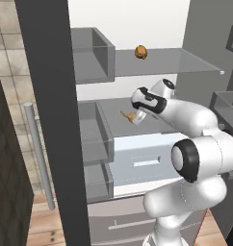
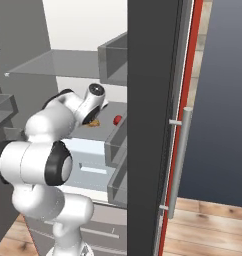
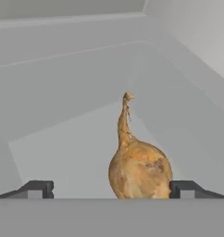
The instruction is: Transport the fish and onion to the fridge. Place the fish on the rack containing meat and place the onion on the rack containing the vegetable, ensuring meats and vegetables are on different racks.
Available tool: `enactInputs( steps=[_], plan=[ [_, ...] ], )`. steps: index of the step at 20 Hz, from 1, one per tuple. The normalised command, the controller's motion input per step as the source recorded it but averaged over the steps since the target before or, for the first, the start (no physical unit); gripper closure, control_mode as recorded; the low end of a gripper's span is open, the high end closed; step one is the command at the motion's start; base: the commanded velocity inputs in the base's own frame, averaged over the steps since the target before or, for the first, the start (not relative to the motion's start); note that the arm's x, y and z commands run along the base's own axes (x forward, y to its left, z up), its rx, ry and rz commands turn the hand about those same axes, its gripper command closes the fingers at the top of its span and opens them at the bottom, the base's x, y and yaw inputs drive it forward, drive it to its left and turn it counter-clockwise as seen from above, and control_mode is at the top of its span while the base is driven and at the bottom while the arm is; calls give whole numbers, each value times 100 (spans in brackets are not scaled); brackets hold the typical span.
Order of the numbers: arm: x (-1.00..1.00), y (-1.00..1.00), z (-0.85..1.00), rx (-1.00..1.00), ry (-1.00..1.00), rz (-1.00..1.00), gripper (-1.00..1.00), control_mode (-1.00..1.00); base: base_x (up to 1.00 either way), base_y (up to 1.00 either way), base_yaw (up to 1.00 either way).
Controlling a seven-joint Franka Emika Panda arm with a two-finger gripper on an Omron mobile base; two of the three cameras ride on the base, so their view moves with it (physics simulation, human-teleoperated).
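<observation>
Golden-tan and papery, the onion [image 3: 139,169] sits low in the hand view between the two dark fingertips [image 3: 40,189], much closer to the right tip than to the left, its bulb nearest the camera and its thin stalk pointing away toward the back of the grey shelf. The gripper [image 3: 111,190] has its fingers spread wide: a broad stretch of shelf shows between the left tip and the bulb, while the right tip lies just beside the bulb's edge, and whether it touches cannot be told. The onion appears to rest on the lower shelf [image 1: 113,108] of the fridge [image 1: 46,96] and not to be pinched. In the left base view the bulb [image 1: 130,116] peeks out just to the left of the arm's wrist, stalk to the left, on that lower shelf above the white drawer [image 1: 142,156]. In the right base view the onion [image 2: 93,122] lies just beside the hand, and the vegetable [image 2: 117,119], a small red ball, sits near it to the right on the same shelf, apart from it. On the rack containing meat [image 1: 181,60] above, the meat [image 1: 141,52], a round orange-brown lump, rests near the white back wall.
</observation>
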Motion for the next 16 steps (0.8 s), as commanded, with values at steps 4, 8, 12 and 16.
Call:
enactInputs(
  steps=[4,8,12,16],
  plan=[
    [-92,1,1,0,0,0,-100,-100,0,0,0],
    [-100,4,36,0,0,0,-100,-100,0,0,0],
    [-100,10,69,0,1,-6,-100,-100,0,0,0],
    [-90,10,95,0,8,-21,-100,-100,0,0,0]
  ],
)
